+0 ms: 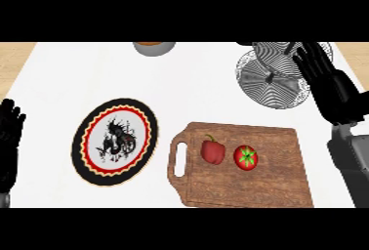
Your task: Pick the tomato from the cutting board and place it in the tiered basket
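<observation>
Red tomato [246,157] lies well below right hand [326,78].

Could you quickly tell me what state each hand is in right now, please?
Left hand: open, resting, holding nothing.
Right hand: open over the tiered basket, holding nothing.

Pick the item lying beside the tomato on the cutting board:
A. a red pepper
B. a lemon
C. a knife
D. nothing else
A: a red pepper with a green stem lies just left of the tomato on the cutting board.
</observation>
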Motion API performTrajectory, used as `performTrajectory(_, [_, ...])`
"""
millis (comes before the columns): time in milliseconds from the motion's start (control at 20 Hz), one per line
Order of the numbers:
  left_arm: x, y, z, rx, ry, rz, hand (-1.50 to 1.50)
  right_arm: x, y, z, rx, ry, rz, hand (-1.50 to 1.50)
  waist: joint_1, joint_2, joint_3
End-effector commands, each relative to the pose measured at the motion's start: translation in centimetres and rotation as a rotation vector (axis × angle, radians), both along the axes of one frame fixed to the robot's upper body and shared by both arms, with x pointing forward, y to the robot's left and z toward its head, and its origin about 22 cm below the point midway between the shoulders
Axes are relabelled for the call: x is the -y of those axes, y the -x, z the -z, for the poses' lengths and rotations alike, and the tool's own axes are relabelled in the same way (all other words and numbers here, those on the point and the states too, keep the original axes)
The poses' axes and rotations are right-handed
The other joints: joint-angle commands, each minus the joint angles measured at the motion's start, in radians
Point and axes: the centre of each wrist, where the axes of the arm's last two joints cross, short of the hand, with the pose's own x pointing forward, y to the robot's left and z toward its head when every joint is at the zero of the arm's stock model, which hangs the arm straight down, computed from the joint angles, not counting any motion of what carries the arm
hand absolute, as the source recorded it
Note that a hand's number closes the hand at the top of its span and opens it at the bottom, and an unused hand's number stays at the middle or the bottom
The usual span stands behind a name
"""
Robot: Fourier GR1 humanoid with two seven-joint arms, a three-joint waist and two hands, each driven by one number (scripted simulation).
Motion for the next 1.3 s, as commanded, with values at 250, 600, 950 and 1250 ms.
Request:
performTrajectory(250, [0.2,1.9,4.0,-0.278,0.066,0.088,0.00,-3.8,5.7,13.3,-0.268,-0.623,-0.183,1.50,0.051,0.046,-0.009])
performTrajectory(600, [-0.9,3.2,6.5,-0.402,0.107,0.128,0.00,0.4,11.2,15.9,-0.161,-0.166,0.048,-1.50,0.019,-0.002,-0.030])
performTrajectory(950, [-0.8,1.6,5.6,-0.410,0.115,0.157,0.00,5.1,10.6,13.0,-0.309,0.466,-0.005,-1.50,0.033,-0.004,-0.027])
performTrajectory(1250, [-2.0,1.8,7.6,-0.413,0.120,0.153,0.00,3.2,6.0,6.1,-0.422,0.559,-0.283,-1.50,0.042,-0.004,-0.028])
